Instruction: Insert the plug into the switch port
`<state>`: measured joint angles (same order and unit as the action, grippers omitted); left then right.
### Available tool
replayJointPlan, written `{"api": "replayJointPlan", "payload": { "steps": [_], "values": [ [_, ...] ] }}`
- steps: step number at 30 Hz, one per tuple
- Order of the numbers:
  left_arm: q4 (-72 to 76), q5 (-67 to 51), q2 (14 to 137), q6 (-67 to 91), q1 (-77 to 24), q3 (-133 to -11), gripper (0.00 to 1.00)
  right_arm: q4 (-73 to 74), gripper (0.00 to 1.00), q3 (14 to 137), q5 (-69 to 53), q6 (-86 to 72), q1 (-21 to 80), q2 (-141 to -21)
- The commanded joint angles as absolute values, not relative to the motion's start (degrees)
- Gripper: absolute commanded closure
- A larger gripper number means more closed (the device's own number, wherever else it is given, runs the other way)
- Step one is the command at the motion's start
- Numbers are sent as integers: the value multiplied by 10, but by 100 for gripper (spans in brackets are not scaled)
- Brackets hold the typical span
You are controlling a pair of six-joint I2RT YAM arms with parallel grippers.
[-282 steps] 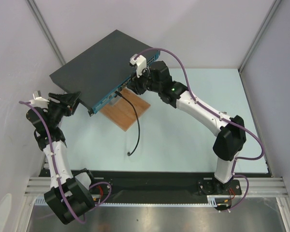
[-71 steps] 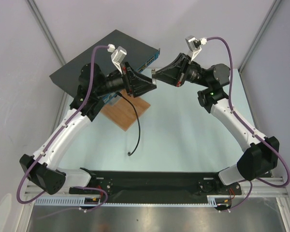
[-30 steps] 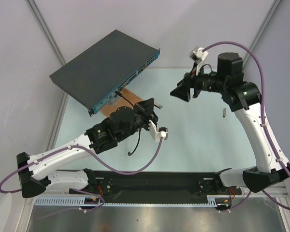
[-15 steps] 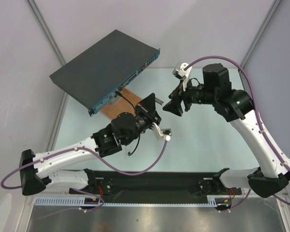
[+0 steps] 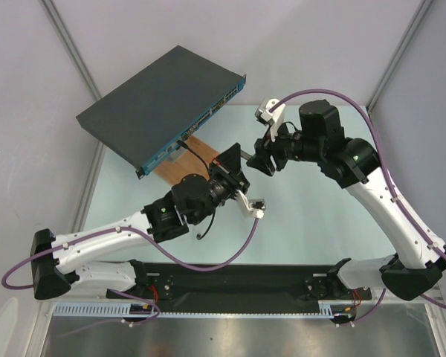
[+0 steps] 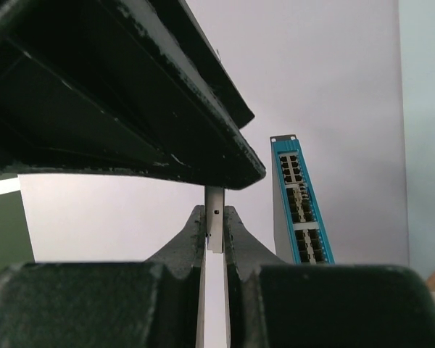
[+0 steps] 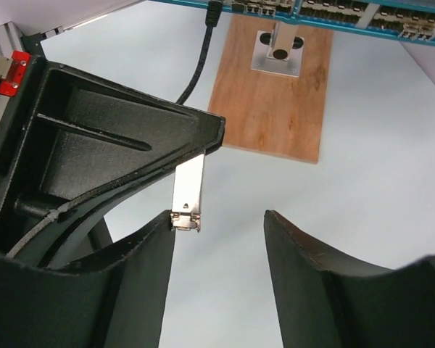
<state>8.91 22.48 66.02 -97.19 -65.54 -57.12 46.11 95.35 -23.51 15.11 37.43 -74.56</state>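
**Top external view: plug clamped in the left gripper, right gripper open around it**

1. Left gripper. In the left wrist view we see the left gripper (image 6: 214, 221) closed on the plug (image 6: 214, 226). Its two fingers (image 6: 177, 254) press the flat sides of this thin metal piece, with only the plug's thickness between them. The free end of the plug projects beyond the fingertips.

2. Right gripper. In the right wrist view the right gripper (image 7: 219, 217) has its fingers (image 7: 319, 283) spread wide apart and holds nothing. The plug's free end lies just at the tip of one finger. We cannot tell whether the two touch. The other finger stands well apart from the plug.

3. Switch. From above, the switch (image 5: 156, 100) sits at the far left of the table (image 5: 297, 223), raised over a wooden board (image 5: 202, 169), with its teal front face turned towards the grippers. A black cable (image 5: 210, 195) runs from that face down across the table. The plug is well apart from the sockets.

4. Left arm. We see it stretched low from its base at the near left corner, running diagonally up to the middle of the table. Its wrist is rolled and its gripper points up and to the right.

5. Right arm. We see it rise from its base at the near right, arch high and bend back to the left. Its gripper faces the left gripper, tip to tip, above the centre of the table.
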Motion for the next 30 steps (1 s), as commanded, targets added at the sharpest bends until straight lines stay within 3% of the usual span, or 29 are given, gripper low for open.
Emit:
{"api": "replayJointPlan", "payload": {
  "steps": [1, 4, 7, 10, 12, 13, 14, 16, 17, 20, 24, 30],
  "values": [
    [118, 235, 661, -986, -664, -584, 100, 432, 46, 959, -221, 154, 385, -751],
    [120, 236, 664, -986, -664, -585, 100, 428, 55, 957, -221, 151, 388, -754],
    [116, 236, 665, -984, -664, -587, 100, 425, 74, 957, -212, 149, 388, -756],
    [118, 235, 664, -981, -664, -586, 100, 420, 100, 955, -199, 149, 388, -756],
    [116, 233, 662, -970, -664, -588, 86, 417, 100, 952, -193, 146, 387, -755],
    [113, 229, 661, -951, -664, -590, 75, 415, 100, 951, -194, 145, 385, -754],
    [104, 230, 659, -941, -664, -591, 59, 414, 100, 950, -194, 142, 378, -753],
    [91, 231, 651, -915, -660, -593, 47, 405, 100, 943, -201, 135, 365, -748],
    [77, 229, 648, -908, -652, -593, 36, 401, 100, 940, -202, 134, 350, -745],
    [48, 224, 629, -859, -632, -598, 22, 383, 100, 925, -222, 136, 310, -736],
    [-120, 174, 627, -644, -585, -703, 17, 355, 100, 912, -260, 146, 253, -738],
    [-223, 65, 633, -364, -486, -829, 11, 345, 100, 925, -292, 178, 208, -781]
  ]
}}
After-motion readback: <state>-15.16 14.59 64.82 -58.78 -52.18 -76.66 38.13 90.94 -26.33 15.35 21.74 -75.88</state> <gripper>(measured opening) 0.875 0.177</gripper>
